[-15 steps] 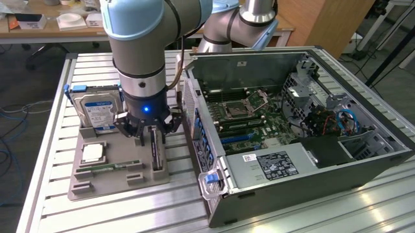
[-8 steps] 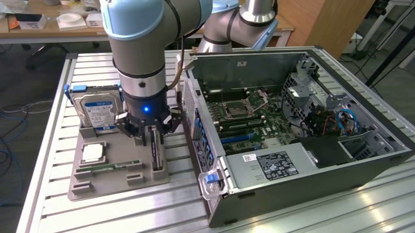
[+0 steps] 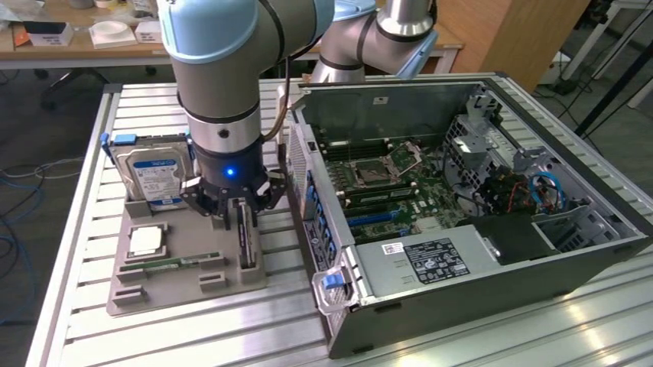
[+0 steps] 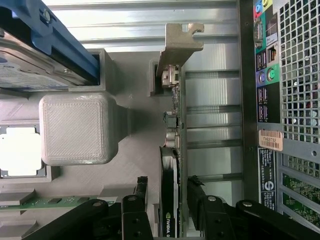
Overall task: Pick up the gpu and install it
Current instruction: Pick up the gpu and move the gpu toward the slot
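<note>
Your gripper (image 3: 242, 210) (image 4: 168, 180) is down over the grey holder (image 3: 183, 294), jaws apart, one finger (image 4: 142, 182) on each side of the gpu (image 3: 246, 245) (image 4: 170, 165). A sliver of gap shows on both sides, so you have no clamp. The card stands on edge in its slot, between the hard drive (image 3: 153, 176) and the open computer case (image 3: 479, 229).
</note>
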You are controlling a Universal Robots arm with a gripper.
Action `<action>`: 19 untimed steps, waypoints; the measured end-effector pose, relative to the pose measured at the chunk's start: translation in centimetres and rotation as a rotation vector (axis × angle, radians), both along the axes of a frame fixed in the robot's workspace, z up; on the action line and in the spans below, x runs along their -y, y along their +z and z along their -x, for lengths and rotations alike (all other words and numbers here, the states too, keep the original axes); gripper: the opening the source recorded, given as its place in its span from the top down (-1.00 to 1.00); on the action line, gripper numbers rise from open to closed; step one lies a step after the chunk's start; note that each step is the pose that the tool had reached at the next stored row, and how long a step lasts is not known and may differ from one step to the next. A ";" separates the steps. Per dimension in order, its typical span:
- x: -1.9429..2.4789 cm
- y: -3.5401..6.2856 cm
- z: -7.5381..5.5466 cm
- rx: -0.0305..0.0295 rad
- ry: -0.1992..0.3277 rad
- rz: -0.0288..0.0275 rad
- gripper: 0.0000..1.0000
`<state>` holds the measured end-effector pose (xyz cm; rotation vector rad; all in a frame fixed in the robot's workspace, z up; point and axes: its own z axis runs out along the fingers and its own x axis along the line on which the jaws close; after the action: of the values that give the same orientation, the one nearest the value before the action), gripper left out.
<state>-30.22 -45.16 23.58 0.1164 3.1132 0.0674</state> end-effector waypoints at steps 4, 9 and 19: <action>0.00 0.00 0.0 0.0000 0.000 0.0000 -0.04; 0.00 0.00 0.0 0.0000 0.000 0.0000 -0.04; 0.00 0.00 0.0 0.0000 0.000 -0.0004 -0.19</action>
<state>-30.21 -45.16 23.58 0.1165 3.1132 0.0680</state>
